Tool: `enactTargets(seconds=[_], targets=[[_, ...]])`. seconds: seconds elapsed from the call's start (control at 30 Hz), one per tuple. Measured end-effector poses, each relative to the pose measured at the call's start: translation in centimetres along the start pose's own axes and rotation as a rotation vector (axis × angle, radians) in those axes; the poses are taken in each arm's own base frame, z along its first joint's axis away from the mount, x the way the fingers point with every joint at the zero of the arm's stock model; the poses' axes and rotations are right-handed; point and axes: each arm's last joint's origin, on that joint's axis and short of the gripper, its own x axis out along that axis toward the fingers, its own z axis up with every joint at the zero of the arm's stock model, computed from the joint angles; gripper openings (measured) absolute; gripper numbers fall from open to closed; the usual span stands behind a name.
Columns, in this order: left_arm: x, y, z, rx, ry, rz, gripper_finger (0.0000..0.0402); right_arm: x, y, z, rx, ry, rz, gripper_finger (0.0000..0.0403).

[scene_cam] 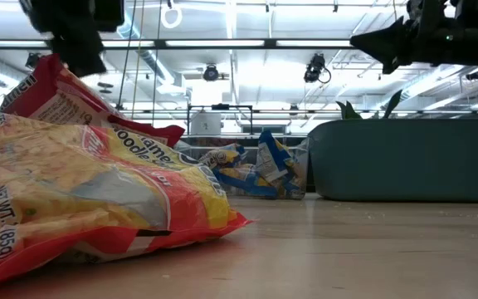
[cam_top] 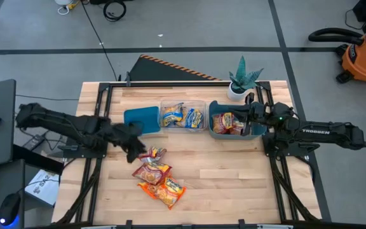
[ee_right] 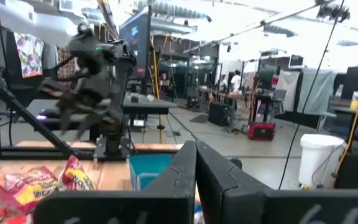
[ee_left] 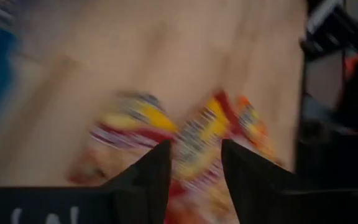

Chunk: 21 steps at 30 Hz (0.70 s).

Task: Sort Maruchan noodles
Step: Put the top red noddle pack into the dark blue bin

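Several Maruchan packets point(cam_top: 159, 175) in orange-red and red-pink-and-yellow lie flat in a loose pile on the table's near middle, and they fill the low view's left point(scene_cam: 81, 191). My left gripper point(cam_top: 134, 144) is open well above the pile's far left end, its fingers on either side of a packet point(ee_left: 197, 137) below. Blue-and-yellow packets point(cam_top: 182, 117) lie in the clear bin. Red packets point(cam_top: 227, 121) lie in the right teal bin point(cam_top: 213, 117). My right gripper point(ee_right: 196, 163) is shut and empty, hovering over that bin point(scene_cam: 405, 158).
A teal bin point(cam_top: 142, 119) stands left of the clear bin point(cam_top: 203, 102), in a row with the right teal bin along the table's far half. A potted plant point(cam_top: 241, 79) stands at the far edge behind the right bin. Bare wood point(cam_top: 234, 178) lies right of the pile.
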Motion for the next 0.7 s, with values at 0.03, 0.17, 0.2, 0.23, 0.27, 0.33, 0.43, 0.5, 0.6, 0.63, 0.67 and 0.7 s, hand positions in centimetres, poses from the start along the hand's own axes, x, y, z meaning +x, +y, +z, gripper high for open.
enactTargets(seconds=[0.03, 0.17, 0.2, 0.23, 0.27, 0.33, 0.43, 0.5, 0.6, 0.63, 0.67, 0.7], targets=[[0.2, -1.0, 0.0, -0.003, 0.038, -0.007, 0.0138, -0.1, 0.0, 0.1, -0.004, -0.011, 0.0, 0.0011], [1.0, -3.8, 0.1, 0.049, 0.149, 0.093, 0.0113, -0.3, 0.0, 0.6, -0.07, -0.044, -0.005, 0.0011], [1.1, -4.2, 0.2, 0.071, 0.164, 0.149, 0.0109, -0.4, 0.0, 0.7, -0.087, -0.048, -0.004, 0.0011], [1.3, -4.6, 0.3, 0.104, 0.17, 0.205, 0.0105, -0.4, 0.0, 0.7, -0.101, -0.054, 0.007, 0.0011], [1.6, -5.1, 0.5, 0.137, 0.172, 0.255, 0.0103, -0.4, 0.0, 0.8, -0.113, -0.068, 0.018, 0.0011], [2.3, -5.9, 0.7, 0.217, 0.172, 0.33, 0.0102, -0.4, 0.1, 1.1, -0.132, -0.103, 0.043, 0.001], [3.6, -6.9, 0.8, 0.339, 0.202, 0.391, 0.0108, -0.4, 0.1, 1.3, -0.161, -0.127, 0.053, 0.001], [4.6, -7.2, 0.8, 0.371, 0.228, 0.418, 0.0121, -0.4, 0.1, 1.4, -0.174, -0.128, 0.042, 0.001], [5.9, -7.1, 0.6, 0.394, 0.255, 0.458, 0.0148, -0.4, -0.1, 1.3, -0.182, -0.122, 0.025, 0.001], [6.1, -6.9, 0.4, 0.411, 0.267, 0.486, 0.0158, -0.4, -0.2, 1.3, -0.183, -0.12, 0.02, 0.001], [6.4, -6.8, 0.2, 0.423, 0.29, 0.51, 0.0167, -0.4, -0.3, 1.3, -0.181, -0.118, 0.017, 0.001], [6.7, -6.6, 0.1, 0.43, 0.309, 0.525, 0.0175, -0.4, -0.3, 1.2, -0.175, -0.116, 0.014, 0.001]])
